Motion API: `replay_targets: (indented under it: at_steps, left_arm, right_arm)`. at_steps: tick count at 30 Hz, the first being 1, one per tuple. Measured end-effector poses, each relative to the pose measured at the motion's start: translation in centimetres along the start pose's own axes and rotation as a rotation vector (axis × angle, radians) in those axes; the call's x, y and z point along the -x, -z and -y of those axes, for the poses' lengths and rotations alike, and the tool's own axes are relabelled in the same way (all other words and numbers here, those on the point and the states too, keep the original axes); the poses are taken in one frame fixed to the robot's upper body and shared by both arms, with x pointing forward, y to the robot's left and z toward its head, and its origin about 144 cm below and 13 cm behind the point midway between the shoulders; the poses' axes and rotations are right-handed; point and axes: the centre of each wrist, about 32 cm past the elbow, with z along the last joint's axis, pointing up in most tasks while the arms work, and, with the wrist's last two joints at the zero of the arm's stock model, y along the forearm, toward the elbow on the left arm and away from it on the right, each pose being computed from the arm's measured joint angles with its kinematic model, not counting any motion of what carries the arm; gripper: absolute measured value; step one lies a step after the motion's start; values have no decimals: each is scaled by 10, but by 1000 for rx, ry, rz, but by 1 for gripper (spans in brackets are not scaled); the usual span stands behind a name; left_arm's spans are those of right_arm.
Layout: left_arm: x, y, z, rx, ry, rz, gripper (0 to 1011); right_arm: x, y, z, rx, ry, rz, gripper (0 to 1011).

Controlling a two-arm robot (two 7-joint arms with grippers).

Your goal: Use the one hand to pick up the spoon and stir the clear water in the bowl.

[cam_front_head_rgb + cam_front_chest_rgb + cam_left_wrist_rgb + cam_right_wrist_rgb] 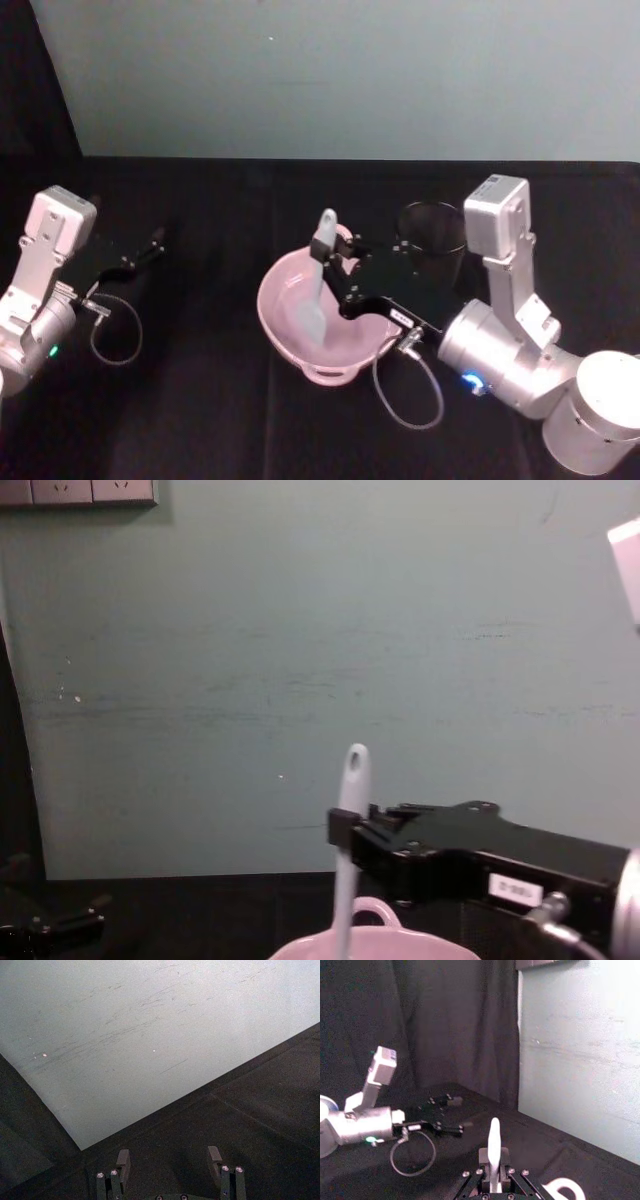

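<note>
**Head view.** The right gripper (pixel 330 258) is clenched on the handle of the spoon (pixel 314 300). The spoon is white and slim and stands steeply. Its flat paddle blade hangs below the jaws inside the bowl (pixel 272 318), and its handle end rises above them. The bowl is pale pink and glossy, and sits directly beneath the jaws. A black mesh cup (pixel 432 233) stands behind the gripper's body, near the bowl's far rim. The left gripper (pixel 150 248) is well apart from the bowl, with bare black table (pixel 200 400) stretching between the two sets of jaws.

**Left wrist view.** The left gripper (pixel 169 1160) has its jaws released, with a wide gap between them. Ahead of them lie dark cloth, the table's far edge and a pale wall (pixel 150 1025).

**Right wrist view.** The spoon (pixel 493 1135) stands upright from between the closed jaws of the right gripper (pixel 493 1160). The bowl's loop handle (pixel 563 1188) curls just beside the jaws. The black table beyond them lies bare up to the left arm.

**Chest view.** The spoon (pixel 353 775) shows an oval hole at its top end, above the jaws. Its shaft runs down through the grip of the right gripper (pixel 340 830) to the bowl (pixel 400 945) below. The wall is well behind.
</note>
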Motion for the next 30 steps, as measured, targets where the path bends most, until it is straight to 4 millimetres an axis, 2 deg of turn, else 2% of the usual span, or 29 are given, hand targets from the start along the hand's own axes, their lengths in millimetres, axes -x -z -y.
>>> replay_targets:
  at_steps: [6,17,22,30]
  left_arm:
    - [0,0,0,0,0,0,1011]
    - [0,0,0,0,0,0,1011]
    - [0,0,0,0,0,0,1011]
    - [0,0,0,0,0,0,1011]
  right_arm:
    - [4,5,-14,-19,12,7,112]
    - [-2,16,-35,-6,120,49,112]
    - [-5,16,-34,7,184,76,112]
    - [-6,9,-19,-2,252,72,112]
